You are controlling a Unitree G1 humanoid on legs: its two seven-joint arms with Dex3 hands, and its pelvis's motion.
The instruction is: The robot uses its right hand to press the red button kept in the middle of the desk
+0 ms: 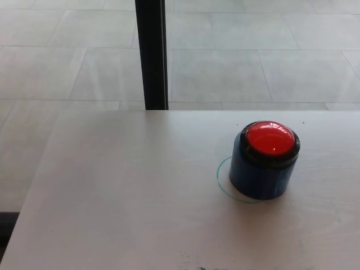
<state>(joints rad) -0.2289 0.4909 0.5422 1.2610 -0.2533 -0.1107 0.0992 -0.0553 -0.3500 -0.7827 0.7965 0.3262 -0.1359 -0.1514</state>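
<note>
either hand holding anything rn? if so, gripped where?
Nothing is seen held: neither hand is in view. The red dome button on its blue cylindrical base stands untouched on the pale wooden desk, over a thin green circle mark.

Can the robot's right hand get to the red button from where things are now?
Probably yes. The red button sits uncovered on its blue base on the desk, with nothing standing around it. The right hand isn't in view yet, so I can't be sure.
</note>
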